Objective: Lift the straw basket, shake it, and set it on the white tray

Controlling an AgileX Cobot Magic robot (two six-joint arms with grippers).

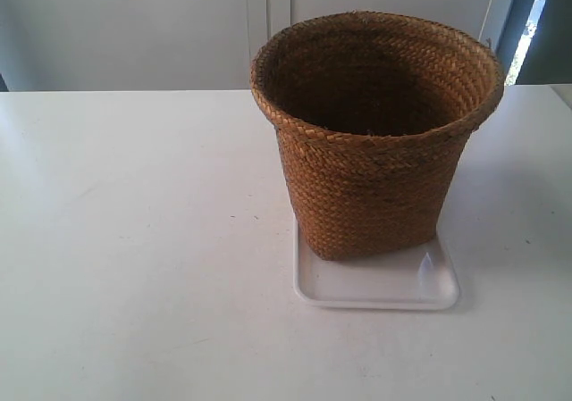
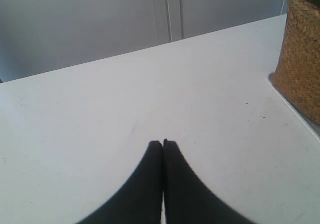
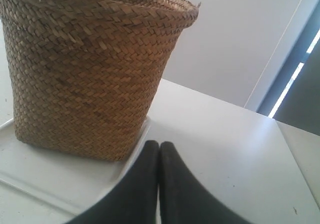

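Observation:
The straw basket [image 1: 371, 151] stands upright on the white tray [image 1: 375, 289], covering its far part; the tray's near strip shows bare. No arm appears in the exterior view. In the left wrist view my left gripper [image 2: 163, 143] is shut with nothing in it, over bare table, and the basket [image 2: 300, 59] stands well off to one side. My right gripper [image 3: 159, 144] is shut and holds nothing, close beside the basket [image 3: 90, 69] and above the tray's edge [image 3: 60, 184].
The white table [image 1: 134, 240] carries the tray and basket. A pale wall with a vertical seam [image 1: 268, 17] stands behind the table. A dark window strip [image 1: 536, 17] lies at the back right of the exterior view.

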